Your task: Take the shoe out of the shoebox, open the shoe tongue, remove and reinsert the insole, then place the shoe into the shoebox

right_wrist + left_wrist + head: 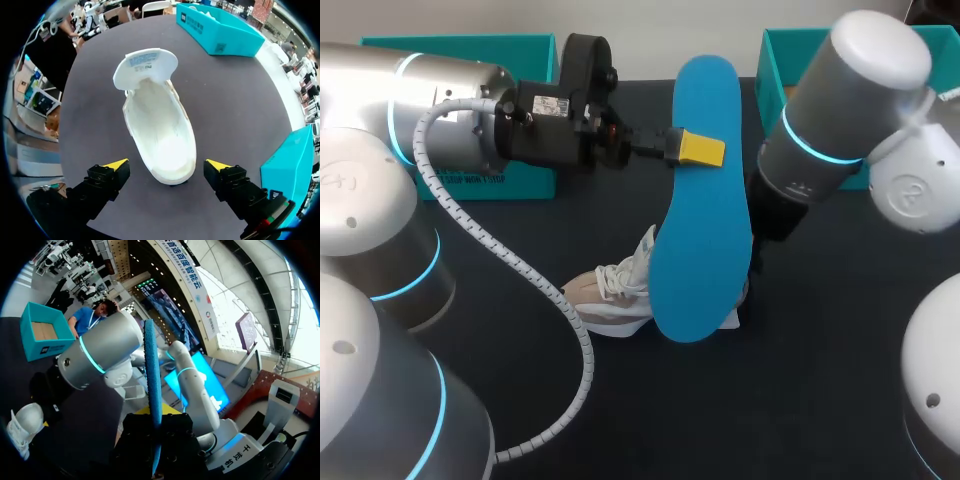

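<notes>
The pale cream lace-up sneaker [160, 135] stands upright on the dark table [235, 100], out of either box. Its white tongue [145, 65] is folded right back over the toe, and the right wrist view looks straight down into a bare inside.

The flat blue foam insole [700, 230] hangs in the air above the sneaker, its lower end covering much of it in the head view. The left gripper [698, 148] has the insole pinched near its upper end, closed on it. 1 yellow tip lies on the blue face and the other finger is hidden behind the foam. In the left wrist view the insole shows edge-on, a thin blue strip rising from the dark jaws.

The right gripper [166, 164] hangs over the heel with its 2 yellow-tipped fingers spread wide, 1 on each side of the shoe. They hold nothing and touch nothing. From overhead the blue insole hides part of that gripper.

2 open teal shoeboxes sit toward the table's far edge, well apart from the sneaker. The left box [470, 45] is half hidden by the left arm, and the right box [775, 65] is cut off by the right arm. The laces show only from overhead, and the sneaker's toe is plain to see there.
</notes>
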Available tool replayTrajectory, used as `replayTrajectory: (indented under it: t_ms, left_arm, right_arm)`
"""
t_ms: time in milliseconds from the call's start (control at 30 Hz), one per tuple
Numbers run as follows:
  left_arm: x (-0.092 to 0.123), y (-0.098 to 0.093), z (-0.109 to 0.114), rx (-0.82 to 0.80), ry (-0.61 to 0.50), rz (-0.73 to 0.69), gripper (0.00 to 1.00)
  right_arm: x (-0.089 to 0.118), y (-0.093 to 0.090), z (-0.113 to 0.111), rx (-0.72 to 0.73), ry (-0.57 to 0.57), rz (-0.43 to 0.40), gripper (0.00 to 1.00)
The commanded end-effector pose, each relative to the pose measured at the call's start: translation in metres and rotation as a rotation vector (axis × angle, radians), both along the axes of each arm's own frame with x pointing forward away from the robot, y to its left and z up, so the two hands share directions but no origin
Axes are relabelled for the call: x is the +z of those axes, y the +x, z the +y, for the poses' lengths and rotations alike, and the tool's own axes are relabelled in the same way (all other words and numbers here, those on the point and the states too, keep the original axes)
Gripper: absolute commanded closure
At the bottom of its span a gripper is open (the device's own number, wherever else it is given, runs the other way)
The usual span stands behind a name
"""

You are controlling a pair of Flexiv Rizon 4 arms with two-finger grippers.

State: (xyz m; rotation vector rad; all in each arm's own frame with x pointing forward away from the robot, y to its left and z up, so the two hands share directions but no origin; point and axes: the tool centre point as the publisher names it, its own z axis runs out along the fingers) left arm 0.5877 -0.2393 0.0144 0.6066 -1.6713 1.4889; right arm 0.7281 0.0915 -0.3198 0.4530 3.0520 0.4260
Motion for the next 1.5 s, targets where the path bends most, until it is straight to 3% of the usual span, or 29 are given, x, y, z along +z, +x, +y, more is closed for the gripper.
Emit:
replayTrajectory:
  t_ms: [33, 467, 700, 1100, 1400, 1467, 1500]
  left_arm:
    - [-0.002, -0.001, 0.000, 0.002, 0.000, 0.001, 1.00]
    - [-0.002, -0.001, 0.000, 0.002, 0.000, 0.001, 1.00]
    - [-0.002, -0.001, 0.000, 0.002, 0.000, 0.001, 1.00]
    - [-0.002, -0.001, 0.000, 0.002, 0.000, 0.001, 1.00]
    - [-0.002, -0.001, 0.000, 0.002, 0.000, 0.001, 1.00]
    - [-0.002, -0.001, 0.000, 0.002, 0.000, 0.001, 1.00]
    - [-0.002, -0.001, 0.000, 0.002, 0.000, 0.001, 1.00]
  right_arm:
    - [-0.003, -0.001, 0.000, 0.020, -0.019, -0.003, 0.00]
    - [-0.003, -0.001, 0.001, 0.030, -0.035, -0.006, 0.00]
    - [0.000, 0.024, 0.023, 0.104, -0.090, -0.009, 0.00]
    - [-0.041, 0.046, 0.059, 0.156, -0.072, -0.006, 0.00]
    - [-0.066, 0.051, 0.066, 0.174, -0.073, 0.032, 0.00]
    - [-0.070, 0.052, 0.066, 0.172, -0.082, 0.042, 0.17]
    - [-0.072, 0.052, 0.066, 0.172, -0.079, 0.046, 0.38]
